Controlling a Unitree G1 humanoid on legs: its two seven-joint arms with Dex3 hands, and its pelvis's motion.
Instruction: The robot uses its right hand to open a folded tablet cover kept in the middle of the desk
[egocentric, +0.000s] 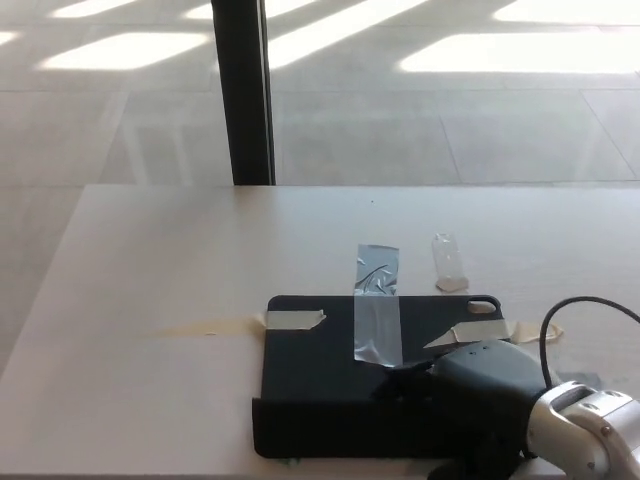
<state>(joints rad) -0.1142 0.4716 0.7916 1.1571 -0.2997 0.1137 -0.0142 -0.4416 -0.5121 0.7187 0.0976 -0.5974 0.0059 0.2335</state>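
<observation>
The folded black tablet cover (320, 385) lies flat on the pale desk (180, 260) near its front edge, held down by strips of grey tape (376, 315) and beige tape (290, 320). My right hand (470, 400) comes in from the lower right and rests palm down on the cover's right part, hiding that corner. Its fingertips reach toward the middle of the cover, just below the grey tape. Whether the fingers grip an edge of the cover is hidden under the hand. My left hand is out of the picture.
A small clear plastic piece (448, 262) lies on the desk behind the cover. A black pillar (243, 90) stands beyond the desk's far edge. A black cable (575, 310) loops above my right wrist.
</observation>
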